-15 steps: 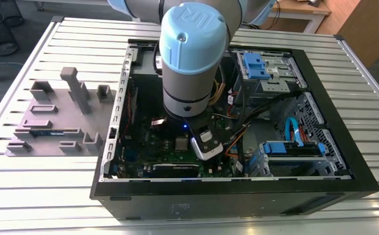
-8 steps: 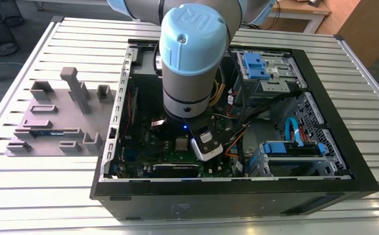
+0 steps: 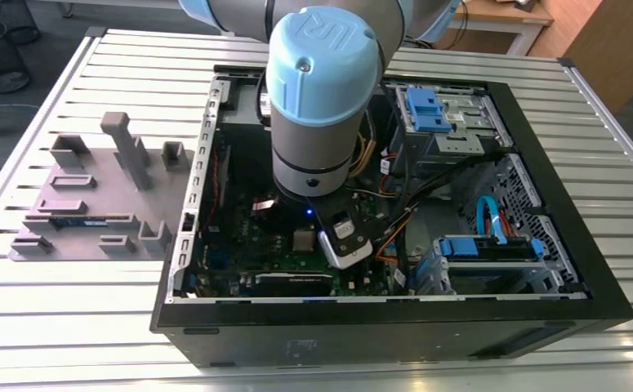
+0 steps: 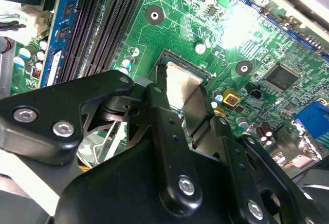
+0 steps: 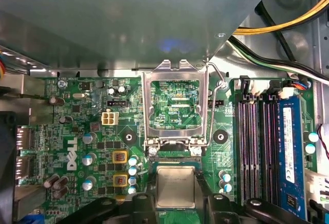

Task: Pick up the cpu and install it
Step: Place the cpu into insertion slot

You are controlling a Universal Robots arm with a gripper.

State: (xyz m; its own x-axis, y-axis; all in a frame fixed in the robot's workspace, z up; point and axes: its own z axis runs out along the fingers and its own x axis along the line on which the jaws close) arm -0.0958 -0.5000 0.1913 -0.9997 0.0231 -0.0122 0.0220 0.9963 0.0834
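**A:** The arm reaches down into the open computer case on the slatted counter. What's the hand doing?

**B:** It's clenched on the cpu, as far as I can see. In the second wrist view the black fingers press in on two opposite edges, with the silvery chip right between them.

**A:** And where is the chip?

**B:** Right at the socket of the green board. In the second wrist view the socket's dark rim shows around its far edge. I can't tell whether it's fully seated or a touch above.

**A:** And the retaining frame?

**B:** The metal load frame is swung open, just beyond the chip in the first wrist view. The memory slots run alongside.
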